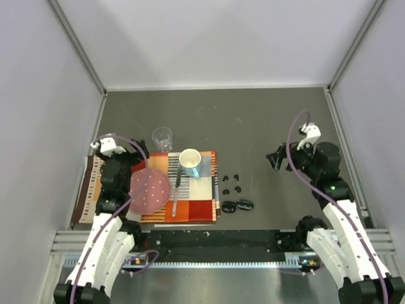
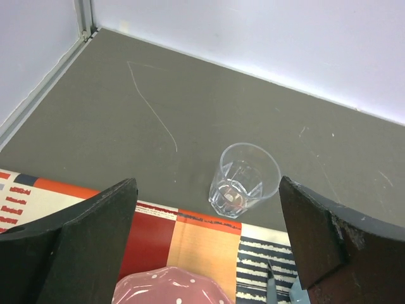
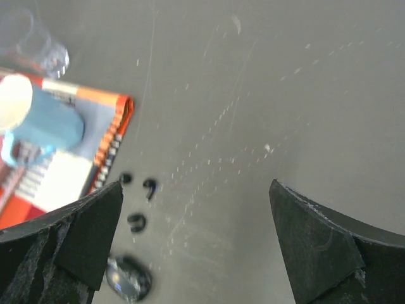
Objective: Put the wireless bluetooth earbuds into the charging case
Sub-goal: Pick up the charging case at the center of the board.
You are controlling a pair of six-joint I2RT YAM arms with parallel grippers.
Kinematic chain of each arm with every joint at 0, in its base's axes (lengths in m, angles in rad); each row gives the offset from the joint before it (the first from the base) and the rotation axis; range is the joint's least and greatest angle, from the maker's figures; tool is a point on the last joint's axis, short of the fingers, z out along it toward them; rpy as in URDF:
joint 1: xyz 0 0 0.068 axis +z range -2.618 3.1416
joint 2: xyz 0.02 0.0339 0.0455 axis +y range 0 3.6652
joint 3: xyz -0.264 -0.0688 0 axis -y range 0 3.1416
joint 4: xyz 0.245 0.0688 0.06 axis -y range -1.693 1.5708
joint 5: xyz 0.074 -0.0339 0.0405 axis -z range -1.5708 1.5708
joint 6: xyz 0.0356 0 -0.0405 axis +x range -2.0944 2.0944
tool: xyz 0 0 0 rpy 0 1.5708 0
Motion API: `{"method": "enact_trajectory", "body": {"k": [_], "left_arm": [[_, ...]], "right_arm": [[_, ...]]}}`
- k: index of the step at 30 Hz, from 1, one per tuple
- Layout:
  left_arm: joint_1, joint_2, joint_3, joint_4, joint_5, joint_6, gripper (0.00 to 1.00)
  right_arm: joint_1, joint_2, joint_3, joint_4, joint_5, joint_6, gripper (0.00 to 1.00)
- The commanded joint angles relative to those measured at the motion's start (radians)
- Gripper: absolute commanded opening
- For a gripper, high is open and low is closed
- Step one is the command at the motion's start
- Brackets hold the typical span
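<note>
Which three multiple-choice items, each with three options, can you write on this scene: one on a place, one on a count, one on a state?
1. Where do the earbuds lie?
A. on the bare table, right of the placemat
B. on the placemat
C. at the table's far edge

2. How many earbuds lie loose?
A. two
B. four
C. six

3. How is the right gripper?
A. open, holding nothing
B. shut on an earbud
C. shut on the placemat

Key:
1 A: the top view shows them on grey table beside the placemat's right edge.
2 B: four small black hooks lie apart there.
3 A: its fingers stand wide apart with only table between.
</note>
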Motion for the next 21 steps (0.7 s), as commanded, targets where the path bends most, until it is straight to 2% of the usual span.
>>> {"method": "enact_trajectory", "body": {"k": [1,4,8,10,11,13,14,19,21], "left_arm": [[0.004,-0.082,0.025,-0.082,0.01,-0.038,0.99],[0.004,-0.13,0.043,-0.118,0.111,0.019,0.99],[0.004,-0.133,0.123,-0.196,0.158,-0.05,0.99],[0.004,-0.106,0.2,-0.285,0.188,-0.056,0.99],[0.004,-0.092,0.225,-0.308,0.207,-0.026,0.99],[0.004,-0.055,0.306,-0.424,0.283,0.025,0.99],[0.004,-0.044,0.323,-0.455,0.301,0.055,0.99],[0.004,-0.023,0.342,-0.584,0.252,0.025,0.99],[0.004,-0.03,0.336,-0.589,0.296,0.024,0.99]], "right_arm": [[0.058,0.006,0.08,-0.182,-0.104,-0.271,0.99],[0.092,0.019,0.144,-0.28,-0.111,-0.345,0.99],[0.136,0.055,0.245,-0.408,-0.133,-0.451,0.99],[0.187,0.069,0.264,-0.515,-0.092,-0.564,0.99],[0.211,0.074,0.265,-0.54,-0.011,-0.593,0.99],[0.25,0.086,0.255,-0.592,0.0,-0.644,0.99],[0.25,0.088,0.247,-0.591,-0.031,-0.655,0.99],[0.297,0.076,0.244,-0.61,-0.059,-0.679,0.99],[0.302,0.068,0.244,-0.627,-0.062,-0.727,0.98]]}}
